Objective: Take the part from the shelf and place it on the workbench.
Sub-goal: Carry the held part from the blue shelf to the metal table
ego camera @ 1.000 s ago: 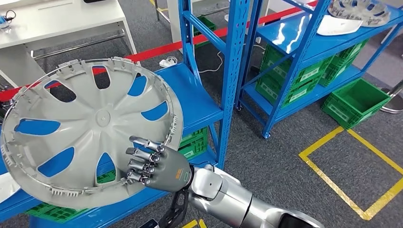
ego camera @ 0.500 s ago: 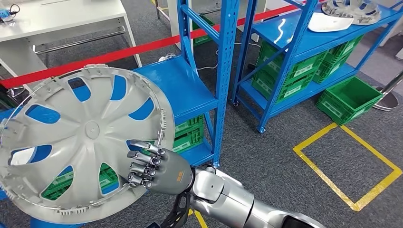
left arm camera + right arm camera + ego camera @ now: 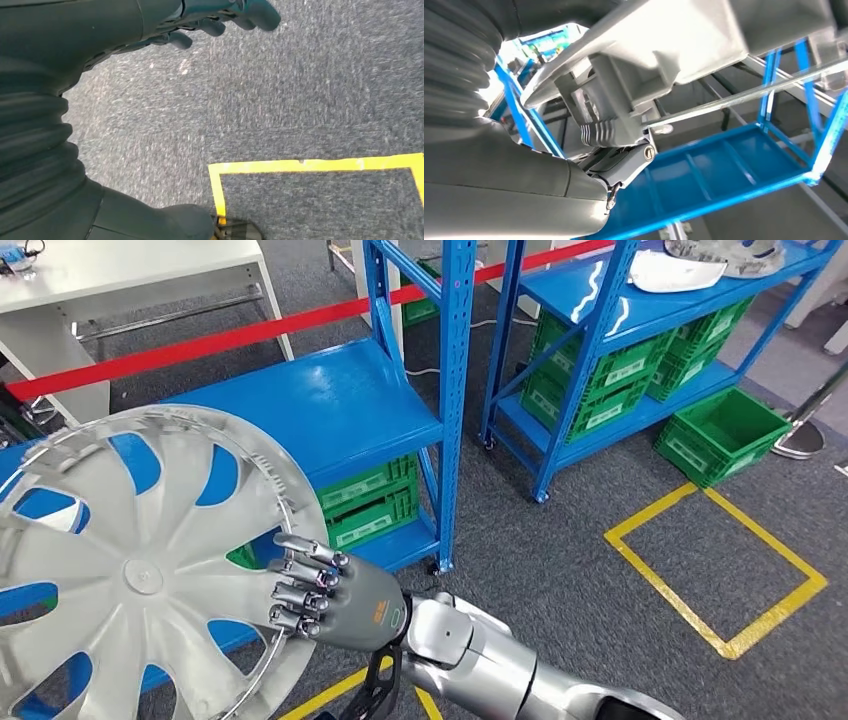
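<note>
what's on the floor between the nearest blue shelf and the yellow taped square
Head view: only bare grey carpet lies between the nearest blue shelf and the yellow taped square; nothing stands there.

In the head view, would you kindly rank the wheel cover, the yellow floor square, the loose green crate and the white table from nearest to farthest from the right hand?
1. Wheel cover: gripped by the right hand.
2. Yellow floor square: on the carpet to the right.
3. White table: upper left, and the loose green crate: right, on the floor; too close to call.
</note>
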Robot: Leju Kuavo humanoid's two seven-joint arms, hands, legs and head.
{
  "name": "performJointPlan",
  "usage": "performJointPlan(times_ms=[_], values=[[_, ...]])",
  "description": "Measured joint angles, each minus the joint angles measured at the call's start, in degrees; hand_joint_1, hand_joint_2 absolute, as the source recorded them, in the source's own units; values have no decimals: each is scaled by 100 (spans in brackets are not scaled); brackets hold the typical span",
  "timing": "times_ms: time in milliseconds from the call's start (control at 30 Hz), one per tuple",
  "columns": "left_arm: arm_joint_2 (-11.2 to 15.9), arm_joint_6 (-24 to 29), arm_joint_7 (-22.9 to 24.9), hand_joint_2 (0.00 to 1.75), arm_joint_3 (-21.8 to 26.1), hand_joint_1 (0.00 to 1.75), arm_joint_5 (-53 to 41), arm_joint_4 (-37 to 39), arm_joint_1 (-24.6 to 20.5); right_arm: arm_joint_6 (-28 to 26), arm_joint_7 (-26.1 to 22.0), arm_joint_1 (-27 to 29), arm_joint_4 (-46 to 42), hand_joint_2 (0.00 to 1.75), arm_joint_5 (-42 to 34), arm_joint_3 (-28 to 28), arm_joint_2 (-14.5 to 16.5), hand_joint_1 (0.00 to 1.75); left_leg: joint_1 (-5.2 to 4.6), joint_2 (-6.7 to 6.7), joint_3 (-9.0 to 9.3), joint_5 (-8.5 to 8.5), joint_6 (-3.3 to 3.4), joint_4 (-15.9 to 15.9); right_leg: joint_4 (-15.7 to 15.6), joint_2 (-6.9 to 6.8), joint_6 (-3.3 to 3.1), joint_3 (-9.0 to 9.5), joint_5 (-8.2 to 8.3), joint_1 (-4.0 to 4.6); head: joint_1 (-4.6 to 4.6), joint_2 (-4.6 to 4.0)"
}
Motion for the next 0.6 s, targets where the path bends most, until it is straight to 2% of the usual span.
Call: performJointPlan(times_ms=[33,67,100,133,200,233,267,300,333,367,400,433,467,500,567,600], values=[[0,-4,-1,175,1,0,0,1,5,-1,0,6,-5,175,1,1,-5,175,5,7,-42,50,49,-8,-18,3,37,-7,44,-6,-6,0],[1,-7,-1,175,1,0,1,1,8,-2,1,13,-10,175,-1,1,-12,175,10,23,-81,106,101,-20,0,8,69,-32,15,-13,-12,0],[2,-9,-4,175,2,0,1,0,10,-3,0,21,-14,175,-2,1,-22,175,21,40,-133,172,155,-36,92,13,95,-77,-120,-15,-8,0],[2,-13,-9,175,3,0,2,0,10,-3,-1,29,-16,175,-2,1,-35,175,30,55,-196,242,197,-46,291,16,115,-145,-360,-21,-5,0],[2,-18,-26,175,3,0,2,0,11,-3,-4,54,-19,175,-1,1,-60,175,19,67,-355,377,241,-32,953,15,139,-306,-947,-25,5,0],[2,-21,-32,175,4,0,2,1,13,-3,-5,70,-20,175,0,1,-72,175,12,70,-450,448,243,-17,1287,15,147,-352,-1103,-25,5,0],[2,-21,-38,175,4,0,2,1,14,-4,-5,85,-20,175,0,1,-82,175,7,73,-553,516,242,3,1493,15,150,-334,-1119,-24,5,0],[3,-22,-42,175,4,0,2,1,14,-4,-6,97,-22,175,1,1,-92,175,4,76,-659,575,236,32,1520,14,147,-228,-1017,-24,7,0],[3,-22,-44,175,4,0,2,1,14,-4,-7,104,-28,175,2,1,-102,175,2,78,-764,628,225,68,1341,13,137,-13,-863,-23,7,0],[2,-22,-45,175,4,0,1,1,12,-5,-7,104,-37,175,3,0,-108,175,3,79,-851,672,209,111,995,11,117,273,-779,-19,9,0],[1,-22,-45,175,4,0,1,1,12,-5,-7,102,-48,175,4,-2,-112,175,-4,78,-924,711,189,156,577,6,93,575,-790,-5,12,0],[1,-22,-44,175,4,0,-1,1,12,-8,-6,103,-64,175,4,-4,-115,175,-5,78,-967,748,159,186,249,1,71,798,-838,12,13,0],[1,-21,-41,175,4,0,-3,1,11,-12,-8,102,-76,175,-1,-9,-116,175,-4,77,-986,787,125,202,39,-1,50,915,-914,29,16,0],[1,-19,-34,175,4,0,-4,1,11,-16,-10,104,-86,175,-12,-13,-117,175,-2,75,-992,832,87,196,-46,-1,31,943,-933,47,19,0],[8,-14,-14,175,5,0,-5,2,16,-26,-22,101,-97,175,-47,-18,-118,175,17,64,-1010,888,8,174,-71,-6,-27,866,-822,39,22,0],[12,-12,-5,175,5,0,-5,2,21,-29,-29,100,-99,175,-67,-19,-115,175,24,53,-1045,791,-31,230,-90,-12,-66,815,-748,28,16,0]])
